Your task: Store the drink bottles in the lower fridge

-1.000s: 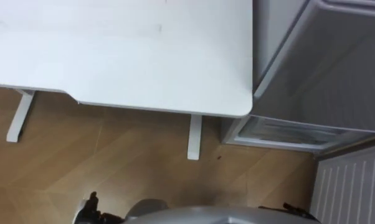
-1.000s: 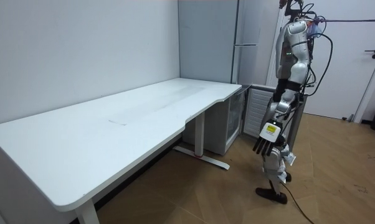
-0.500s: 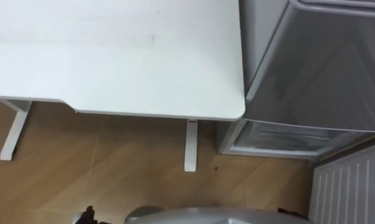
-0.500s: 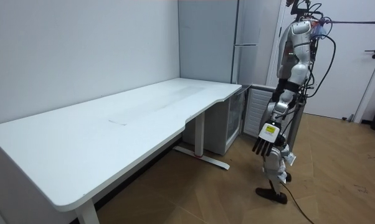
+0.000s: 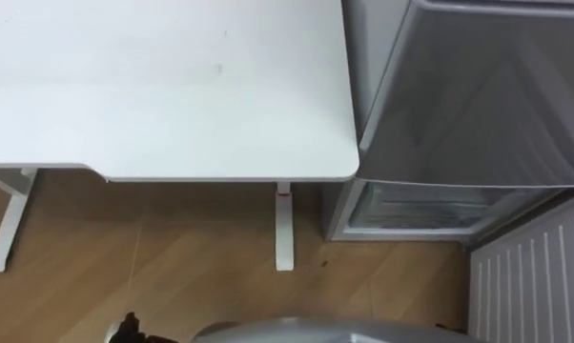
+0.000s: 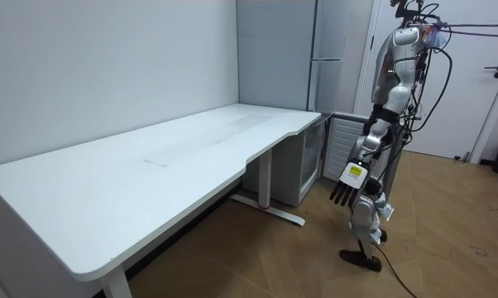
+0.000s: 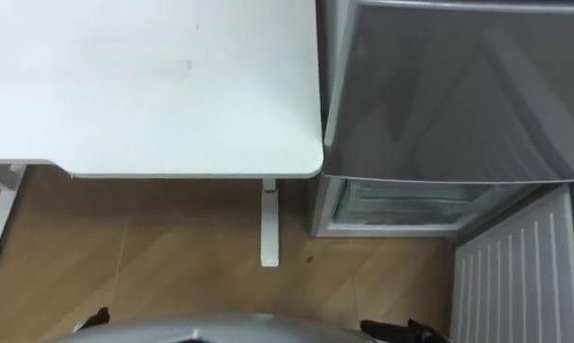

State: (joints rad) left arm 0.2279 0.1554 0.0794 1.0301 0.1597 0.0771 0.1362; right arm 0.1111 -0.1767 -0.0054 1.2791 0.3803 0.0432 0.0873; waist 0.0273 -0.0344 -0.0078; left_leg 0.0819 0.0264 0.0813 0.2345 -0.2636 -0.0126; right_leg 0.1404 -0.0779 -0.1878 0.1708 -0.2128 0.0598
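I stand on the wood floor at the end of the white table (image 5: 173, 86), facing the grey fridge (image 5: 478, 95). Its lower compartment (image 5: 411, 205) is open and shows pale shelves. The ribbed white inside of its door (image 5: 530, 276) swings out at the right. There are no drinks on the table, on the floor or in my hands. My left hand (image 6: 348, 186) hangs at my side with straight fingers and holds nothing; a dark part of it shows low in the left eye view (image 5: 125, 329). A dark bit of my right hand (image 7: 401, 331) peeks in at the bottom edge.
The table's white leg (image 5: 284, 229) stands just left of the fridge's lower compartment. The tall fridge (image 6: 274, 50) fills the corner against the wall, and a white room door (image 6: 493, 74) is behind me. Bare wood floor (image 5: 173, 267) lies between me and the table.
The whole eye view has slid, so table and fridge sit further left: the camera turned right. In the room view my torso shifted slightly right and my left hand rose a little.
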